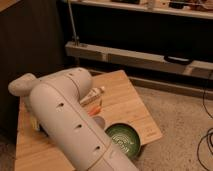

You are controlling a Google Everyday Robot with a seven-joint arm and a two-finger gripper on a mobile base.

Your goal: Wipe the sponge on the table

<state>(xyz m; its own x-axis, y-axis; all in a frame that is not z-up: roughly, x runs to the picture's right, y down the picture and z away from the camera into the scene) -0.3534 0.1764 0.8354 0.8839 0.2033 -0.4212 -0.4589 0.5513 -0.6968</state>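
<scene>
My big white arm (pixel 70 125) reaches across the light wooden table (pixel 125 100) from the lower middle towards the left. Its rounded wrist (pixel 21 86) hangs over the table's left side. Below that wrist, the gripper (pixel 35 121) points down at the tabletop, mostly covered by the arm. The sponge is hidden behind the arm.
A green bowl (pixel 122 141) stands near the table's front right corner. A white tube and an orange carrot-like thing lie mid-table beside the arm. A long grey shelf unit (pixel 140 56) runs behind the table. Cables (pixel 206 142) lie on the speckled floor at the right.
</scene>
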